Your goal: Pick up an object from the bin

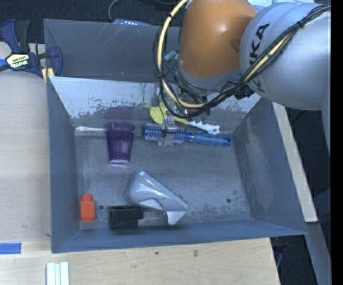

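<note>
**Camera view: gripper low over a blue brush at the bin's far wall, grasp unconfirmed**

The arm (290,52) was seen entering from 3 o'clock, its orange cover (213,31) and looped cables (186,104) hanging over the far side of the bin (260,177). The gripper (170,128) was found at about 12 o'clock on the bin floor, directly over the blue brush (189,137). Whether it was released or clenched could not be told, since it was largely hidden beneath the wrist.

The brush was laid crosswise near the foot of the far wall, bristle end towards 9 o'clock and handle towards 3 o'clock. A grey-white object (154,196) was seen at 6 o'clock, well apart from the gripper. A purple cup (119,141) stood at 10 o'clock, near the bristle end but not touching it. A black block (125,217) lay at 7 o'clock, an orange block (87,207) at 8 o'clock. A small yellow thing (157,113) and a white piece (205,126) were crowded just behind the brush, against the wall.

Several risks were judged likely. The brush could be pivoted or dropped if it were gripped towards one end, its long, thin shape leaving little margin. The yellow thing or white piece could be pinched along with it, being so close. The sloped far wall could be struck by the wrist or cables, given how little room was left at 12 o'clock.
</note>
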You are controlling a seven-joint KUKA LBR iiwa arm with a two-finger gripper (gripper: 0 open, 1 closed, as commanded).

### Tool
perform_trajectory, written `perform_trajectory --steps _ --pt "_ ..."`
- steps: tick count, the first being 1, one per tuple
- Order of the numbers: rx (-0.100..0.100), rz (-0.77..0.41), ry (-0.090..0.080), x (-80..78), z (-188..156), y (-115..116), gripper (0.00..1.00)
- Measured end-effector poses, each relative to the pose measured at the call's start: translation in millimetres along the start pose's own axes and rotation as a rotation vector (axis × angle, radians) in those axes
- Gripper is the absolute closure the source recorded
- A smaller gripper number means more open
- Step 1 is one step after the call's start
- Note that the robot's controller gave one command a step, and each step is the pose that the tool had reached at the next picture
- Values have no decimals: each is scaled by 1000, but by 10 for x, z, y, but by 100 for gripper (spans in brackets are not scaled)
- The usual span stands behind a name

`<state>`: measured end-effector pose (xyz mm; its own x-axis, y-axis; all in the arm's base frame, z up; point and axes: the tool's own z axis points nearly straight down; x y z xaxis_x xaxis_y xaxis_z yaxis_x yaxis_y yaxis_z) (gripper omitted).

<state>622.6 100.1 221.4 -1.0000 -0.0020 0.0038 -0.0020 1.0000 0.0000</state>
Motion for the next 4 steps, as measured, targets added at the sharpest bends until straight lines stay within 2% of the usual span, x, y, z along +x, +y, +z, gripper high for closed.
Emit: perform_trajectory --steps 1,2,3,4 --pt "-1 1 -7 -8 -51 -4 0" --pt "-2 -14 -14 -14 337 -160 0" --pt "0 -156 -2 -12 576 -310 0" --pt "-2 -108 -15 -25 581 -448 0"
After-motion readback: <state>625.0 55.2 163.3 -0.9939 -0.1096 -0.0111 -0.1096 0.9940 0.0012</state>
